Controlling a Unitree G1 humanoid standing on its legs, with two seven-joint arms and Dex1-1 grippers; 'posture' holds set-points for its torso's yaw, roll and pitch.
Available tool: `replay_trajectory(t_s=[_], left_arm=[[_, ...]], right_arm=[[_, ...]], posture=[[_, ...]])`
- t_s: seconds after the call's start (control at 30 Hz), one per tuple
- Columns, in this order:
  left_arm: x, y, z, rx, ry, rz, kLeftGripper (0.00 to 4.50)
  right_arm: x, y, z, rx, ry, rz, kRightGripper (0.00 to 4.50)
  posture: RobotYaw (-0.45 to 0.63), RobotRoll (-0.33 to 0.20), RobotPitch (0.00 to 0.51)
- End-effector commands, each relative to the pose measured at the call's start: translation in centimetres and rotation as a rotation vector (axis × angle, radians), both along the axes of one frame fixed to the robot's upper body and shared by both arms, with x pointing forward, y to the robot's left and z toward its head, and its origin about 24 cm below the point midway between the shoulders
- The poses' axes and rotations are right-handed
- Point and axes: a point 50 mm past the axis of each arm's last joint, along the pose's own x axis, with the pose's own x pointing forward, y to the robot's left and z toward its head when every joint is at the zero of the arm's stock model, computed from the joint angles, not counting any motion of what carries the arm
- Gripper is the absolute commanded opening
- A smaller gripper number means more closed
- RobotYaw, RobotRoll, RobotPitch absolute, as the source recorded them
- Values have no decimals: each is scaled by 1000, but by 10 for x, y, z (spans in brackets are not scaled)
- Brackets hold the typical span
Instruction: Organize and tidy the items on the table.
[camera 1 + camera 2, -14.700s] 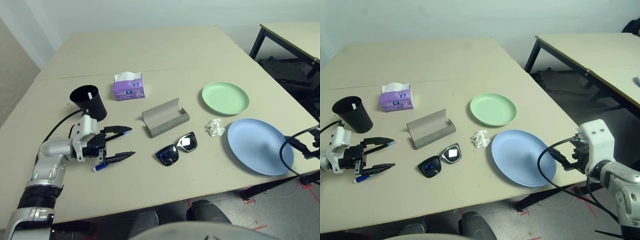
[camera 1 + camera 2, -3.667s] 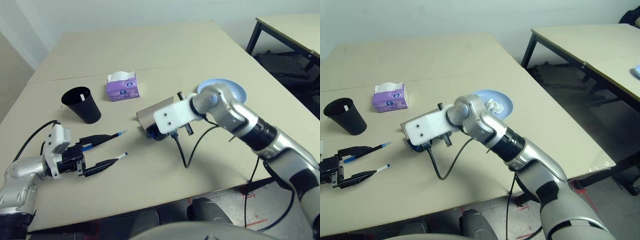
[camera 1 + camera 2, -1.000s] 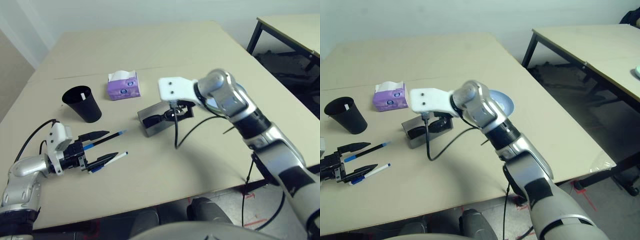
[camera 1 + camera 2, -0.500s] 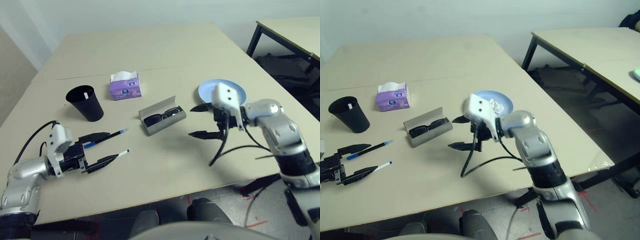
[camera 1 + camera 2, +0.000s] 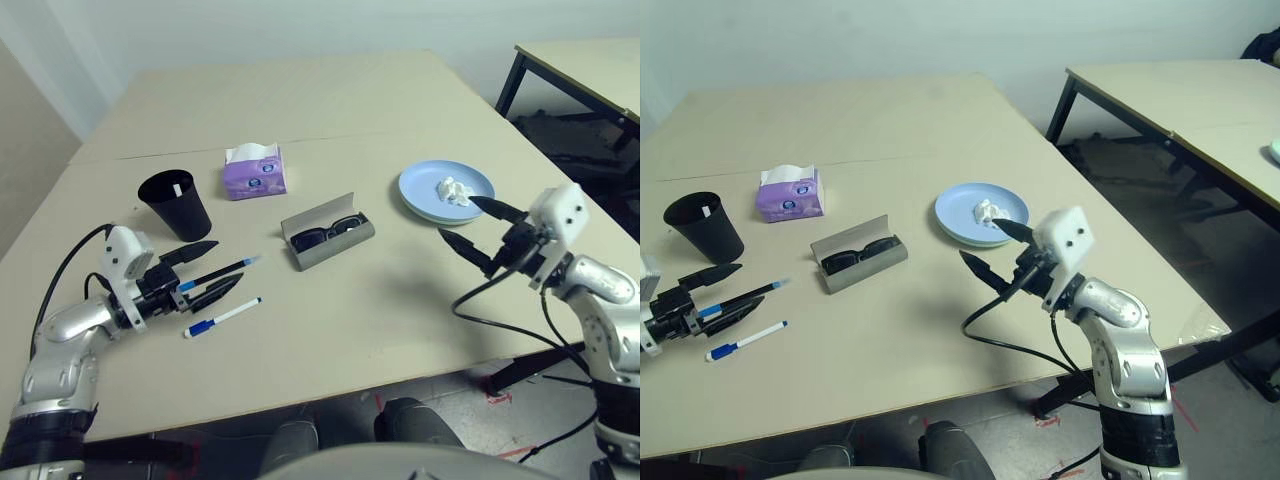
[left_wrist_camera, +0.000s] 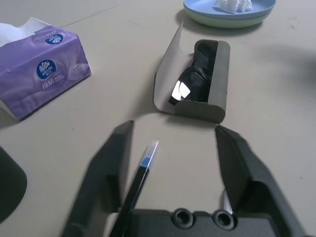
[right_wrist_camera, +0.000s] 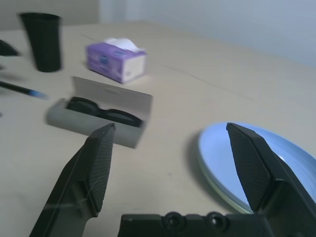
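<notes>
On the pale bench (image 5: 330,330) in front of me, I count two pens, two stacked plates, one cup, one glasses case, one pair of sunglasses and one tissue wad. My left gripper (image 5: 203,271), at the near left, has its jaws partly apart around the black pen (image 5: 214,274), whose blue tip pokes out to the right; whether they press on it I cannot tell. The white pen (image 5: 222,317) lies flat just nearer than them, apart from the jaws. The black cup (image 5: 176,204) stands upright beyond my left gripper, with a purple tissue box (image 5: 255,172) farther right of it. The grey case (image 5: 328,232) sits open mid-bench with the black sunglasses (image 5: 326,233) inside. At the far right the blue plate (image 5: 446,186) rests on the green plate (image 6: 232,19), the white tissue wad (image 5: 452,189) on top. My right gripper (image 5: 474,228) hangs just near of the plates, jaws wide and empty.
</notes>
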Motion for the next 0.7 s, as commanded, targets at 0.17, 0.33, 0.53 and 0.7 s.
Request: replay_trajectory(t_s=[0.17, 0.33, 0.53, 0.7], left_arm=[[13, -7, -7, 29, 15, 67, 308], [24, -15, -11, 47, 12, 104, 15], [41, -22, -17, 74, 19, 154, 15], [55, -28, -18, 93, 14, 169, 15]], right_arm=[[-14, -5, -14, -102, -22, 220, 4500], [-18, -13, -26, -147, -4, 299, 4500], [-17, -25, -30, -147, 14, 311, 4500], [-15, -27, -28, -7, 83, 266, 4500]], posture=[[-141, 0, 1], [-144, 0, 0], [-161, 0, 0], [-178, 0, 0]])
